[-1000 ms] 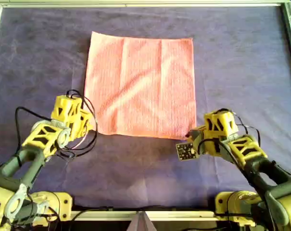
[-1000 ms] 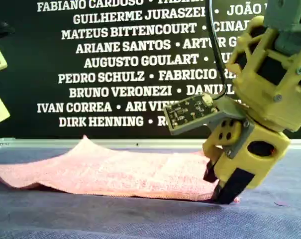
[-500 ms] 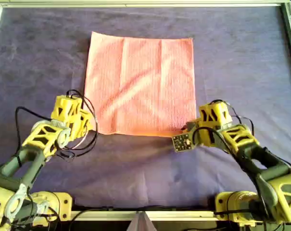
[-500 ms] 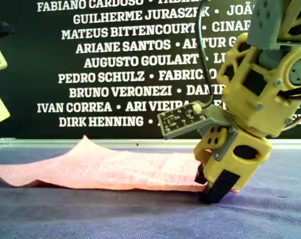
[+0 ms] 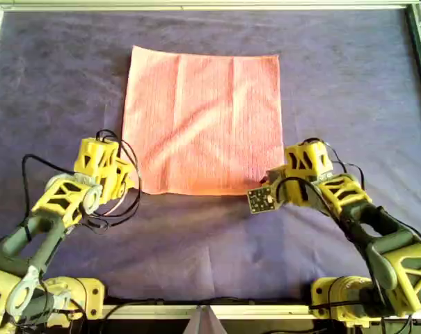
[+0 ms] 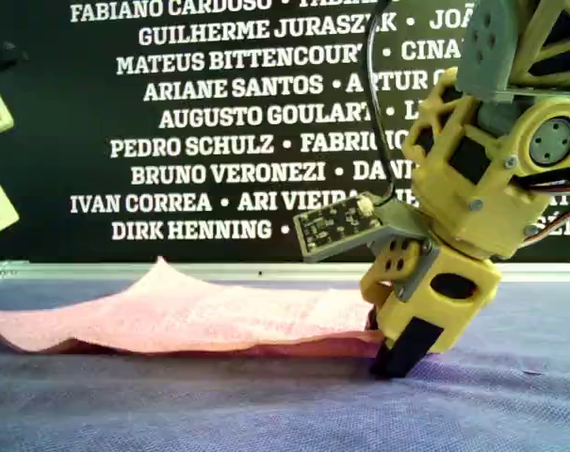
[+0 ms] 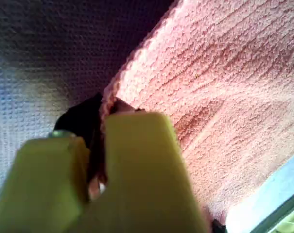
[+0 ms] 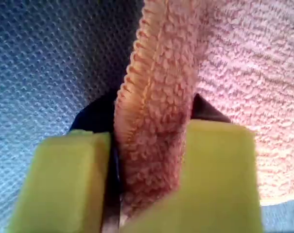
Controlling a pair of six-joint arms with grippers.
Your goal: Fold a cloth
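overhead view, left to right: an arm at the left [image 5: 64,198] has its tip at the near-left corner of the cloth [image 5: 203,118]. the cloth lies spread flat on the purple-grey table covering [image 5: 349,83], mid-table and toward the far rail [image 5: 196,5]. it is close to square with no clear long axis. its sides run about parallel to the frame, and the left side leans slightly. faint crease lines run far to near. an arm at the right [image 5: 335,198] sits on the near-right corner, with a small circuit board [image 5: 261,200] sticking out beside it. the wrist views do not settle which arm is first or second.

exterior view: the cloth [image 6: 200,315] lies low with a small hump toward the left. its right end is at the black tips of the yellow gripper [image 6: 388,353]. behind is a black board with white names [image 6: 219,113].

first wrist view: my first gripper [image 7: 99,121] has its fingers closed narrow, pinching a corner of the cloth [image 7: 224,73]. the cloth's edge runs away from the jaws, with covering beside it.

second wrist view: my second gripper [image 8: 147,141] is clamped on a bunched, hemmed edge of the cloth [image 8: 244,63], the fold standing up between the fingers.
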